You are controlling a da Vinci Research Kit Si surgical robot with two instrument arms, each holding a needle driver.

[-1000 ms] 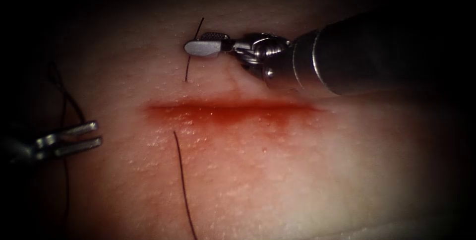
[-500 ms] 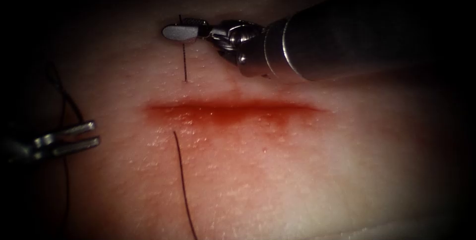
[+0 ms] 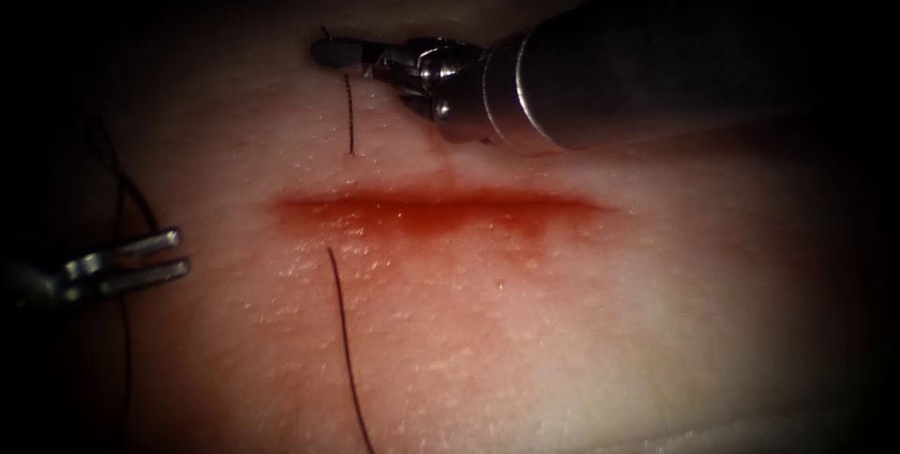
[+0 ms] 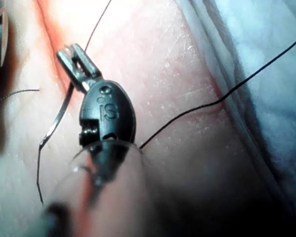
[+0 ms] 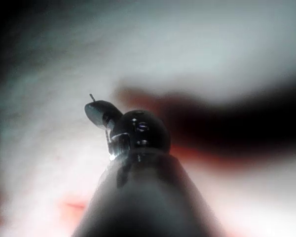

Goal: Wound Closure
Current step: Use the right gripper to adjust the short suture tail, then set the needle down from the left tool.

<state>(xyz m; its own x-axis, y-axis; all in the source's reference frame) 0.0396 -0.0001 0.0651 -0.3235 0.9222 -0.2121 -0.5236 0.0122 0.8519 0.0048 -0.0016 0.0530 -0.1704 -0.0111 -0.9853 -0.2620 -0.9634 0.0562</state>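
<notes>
Right end effector [image 3: 337, 51] clamped; left [image 3: 155, 257] agape.

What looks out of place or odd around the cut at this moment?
Nothing stands out. The right tool is shut on the thread above the cut; the left tool sits open, holding nothing. Red fluid stains the tissue.

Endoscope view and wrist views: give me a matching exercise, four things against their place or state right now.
1 right tool
2 left tool
3 needle
4 red fluid

A open, holding nothing, left of the cut
B along the cut
C shut on the thread, above the cut
D lying on the tissue beside the left tool

Pairs: 1-C, 2-A, 3-D, 4-B
</notes>
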